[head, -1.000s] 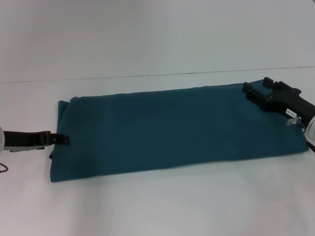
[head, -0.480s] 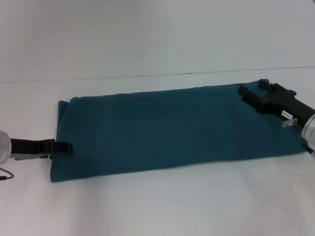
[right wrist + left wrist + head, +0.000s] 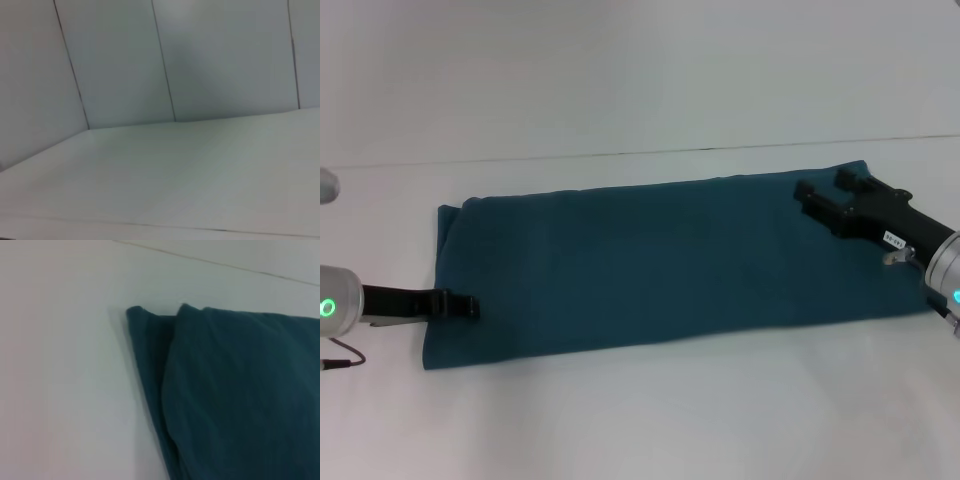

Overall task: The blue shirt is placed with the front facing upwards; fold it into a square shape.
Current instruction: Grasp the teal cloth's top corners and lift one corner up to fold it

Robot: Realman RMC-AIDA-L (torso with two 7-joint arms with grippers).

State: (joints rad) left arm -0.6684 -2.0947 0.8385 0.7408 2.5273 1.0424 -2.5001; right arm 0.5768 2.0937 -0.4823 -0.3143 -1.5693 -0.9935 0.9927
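Note:
The blue shirt (image 3: 670, 265) lies flat on the white table (image 3: 650, 420) as a long folded rectangle with its plain side up; no print or collar shows. My left gripper (image 3: 470, 306) is low over the shirt's left end, near the front corner. My right gripper (image 3: 822, 186) is over the shirt's far right corner, open, with nothing between its fingers. The left wrist view shows a corner of the shirt (image 3: 240, 390) with stacked folded layers. The right wrist view shows only table and wall.
The white table spreads around the shirt on all sides. A pale wall (image 3: 640, 70) rises behind the table's far edge. A thin cable (image 3: 335, 362) hangs from my left arm at the left edge.
My left gripper has moved right and down, further onto the shirt's left end. My right gripper has moved left along the shirt's far edge. The shirt has not visibly moved.

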